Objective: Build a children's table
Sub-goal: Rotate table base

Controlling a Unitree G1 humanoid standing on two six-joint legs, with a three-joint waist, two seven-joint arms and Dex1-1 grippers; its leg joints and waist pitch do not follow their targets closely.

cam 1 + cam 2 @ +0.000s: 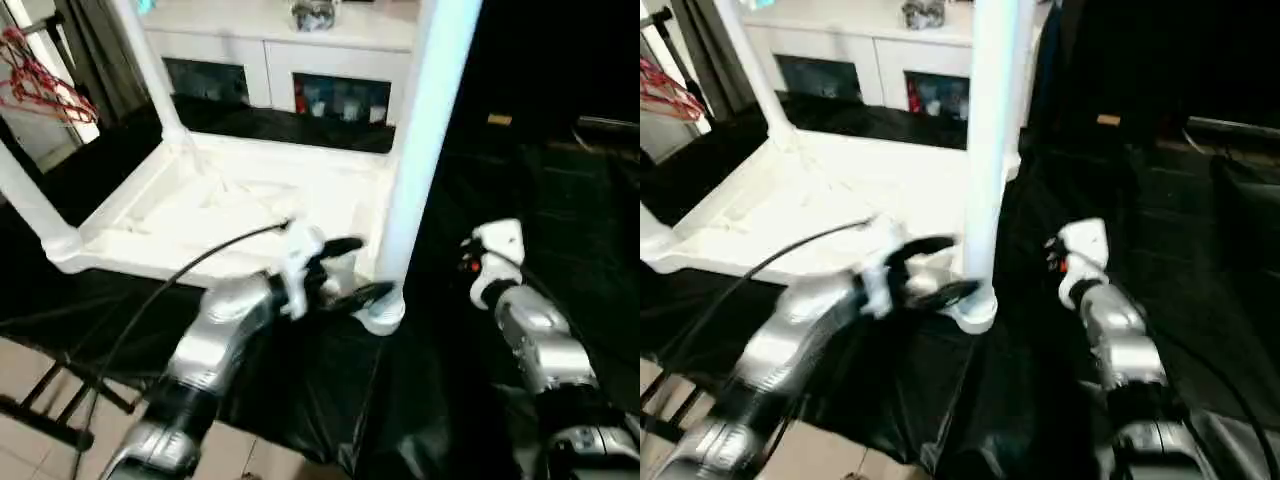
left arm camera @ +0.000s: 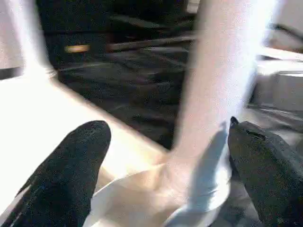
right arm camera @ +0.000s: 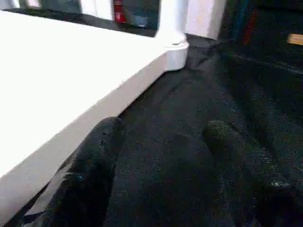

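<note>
Near leg (image 1: pixel 425 130) stands between the left gripper's (image 1: pixel 352 270) spread jaws.

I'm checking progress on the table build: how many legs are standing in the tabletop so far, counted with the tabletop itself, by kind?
Tabletop: 1
Legs standing in corner sockets: 4, near right, far right, far left, near left
Total: 5

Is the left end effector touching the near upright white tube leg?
Apart. The left wrist view shows the end effector open, gaps either side of the leg.
</note>
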